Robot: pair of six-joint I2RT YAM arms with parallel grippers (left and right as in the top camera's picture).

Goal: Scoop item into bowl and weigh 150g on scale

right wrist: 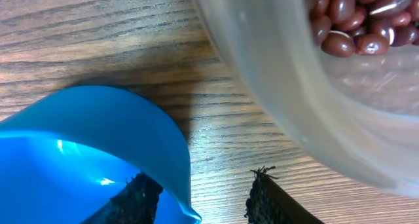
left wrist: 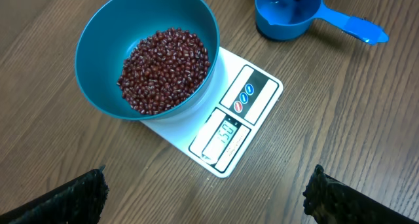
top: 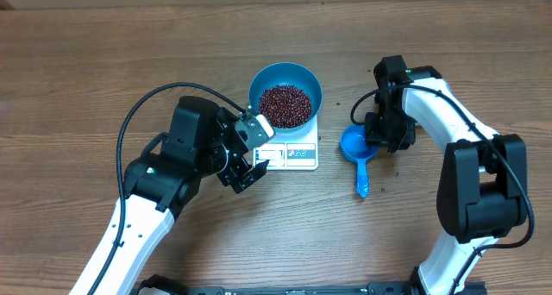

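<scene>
The blue bowl (top: 256, 84) (left wrist: 98, 60) stands on the white scale (top: 291, 155) (left wrist: 252, 93) and holds a heap of dark red beans (top: 285, 105) (left wrist: 163, 70). The scale's display faces my left gripper (top: 254, 147) (left wrist: 208, 185), which stands wide open just in front of it with nothing between its fingers. A small blue handled scoop (top: 355, 146) (left wrist: 285, 18) (right wrist: 85, 139) rests on the table to the right of the scale. My right gripper (top: 373, 140) (right wrist: 204, 185) straddles the scoop's rim. One finger is inside the cup, the other stands off it with a gap, so it is open.
In the right wrist view a clear plastic tub (right wrist: 275, 73) with more beans (right wrist: 353, 21) stands close beside the scoop. A few stray beans (top: 338, 103) lie on the wooden table around the scoop.
</scene>
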